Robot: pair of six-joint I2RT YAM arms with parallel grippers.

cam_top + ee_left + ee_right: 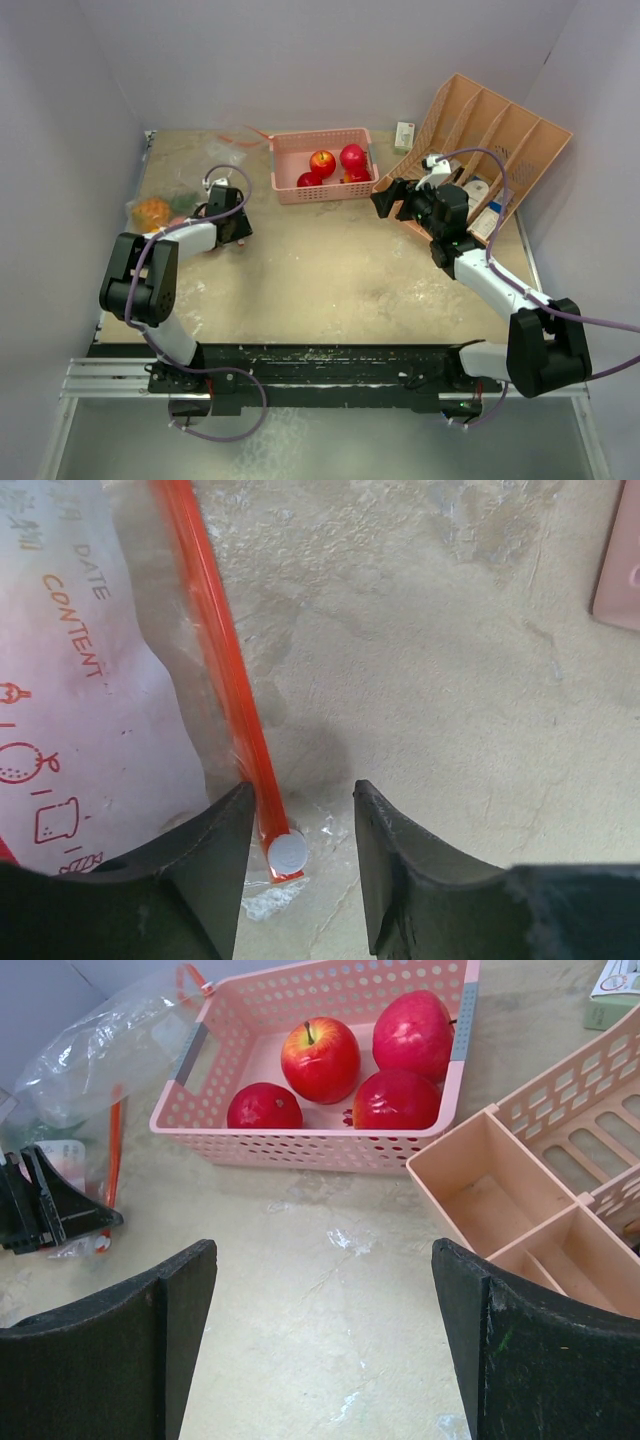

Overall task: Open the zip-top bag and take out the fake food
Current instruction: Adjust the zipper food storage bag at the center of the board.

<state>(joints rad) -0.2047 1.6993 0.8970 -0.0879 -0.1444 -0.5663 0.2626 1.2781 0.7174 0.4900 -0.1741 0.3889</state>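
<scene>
The zip-top bag (190,170) lies at the back left, clear with an orange-red zip strip (215,660). An orange pineapple (152,212) shows through it; I cannot make out a yellow pepper. My left gripper (232,228) is low at the bag's near edge. Its jaws are open around the strip's end and the white round tab (288,853), and the strip lies against the left finger (205,865). Several red round fruits (320,1058) sit in the pink basket (285,187). My right gripper (325,1300) is open and empty, above the table right of the basket.
A tan divided organizer (500,130) holding white bottles and cartons leans at the back right, close behind the right gripper. A small carton (404,135) stands by the back wall. Walls enclose the table on three sides.
</scene>
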